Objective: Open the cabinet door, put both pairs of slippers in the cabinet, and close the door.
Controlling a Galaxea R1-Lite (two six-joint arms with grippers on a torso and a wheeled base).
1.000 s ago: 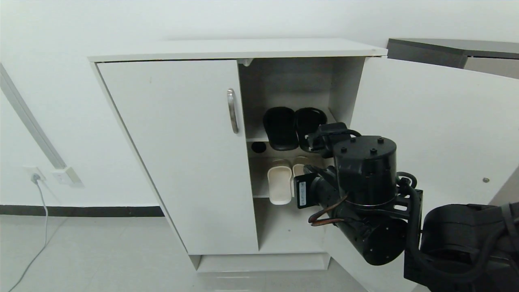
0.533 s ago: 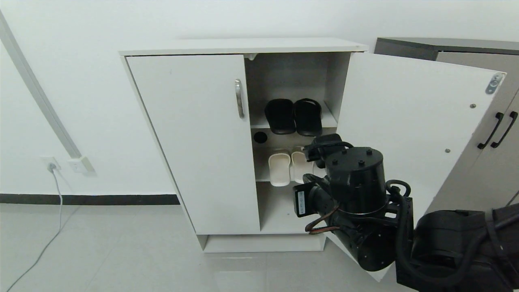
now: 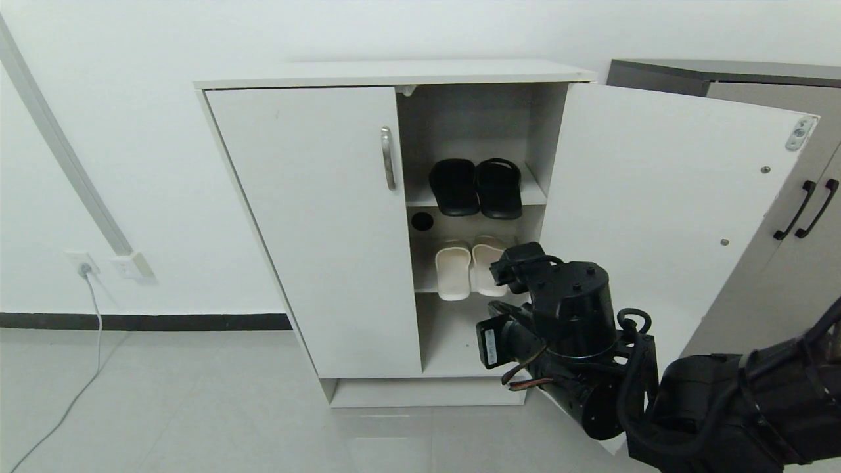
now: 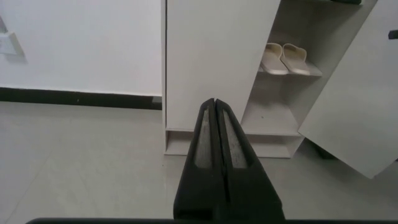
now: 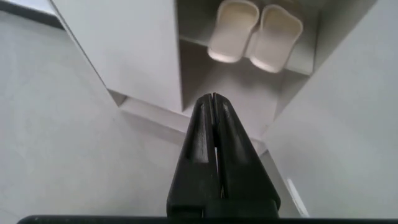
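The white cabinet [image 3: 315, 230] stands against the wall with its left door shut and its right door [image 3: 657, 210] swung wide open. A black pair of slippers [image 3: 474, 187] lies on the upper shelf. A cream pair of slippers [image 3: 463, 268] lies on the shelf below and also appears in the wrist views [image 4: 286, 58] [image 5: 255, 28]. My right arm [image 3: 565, 328] hangs in front of the open compartment's lower part. The right gripper [image 5: 213, 99] is shut and empty, pointing at the bottom shelf. My left gripper [image 4: 215, 102] is shut and empty, well back from the cabinet over the floor.
A grey cabinet with black handles [image 3: 801, 210] stands right behind the open door. A wall socket with a cable [image 3: 82, 268] is at the left. Bare tiled floor [image 3: 197, 420] lies in front of the cabinet. A metal handle [image 3: 388, 159] is on the shut door.
The head view has pulled back from the cabinet and shifted. My right arm has drawn back and dropped lower, away from the shelves. Both pairs of slippers stay on their shelves.
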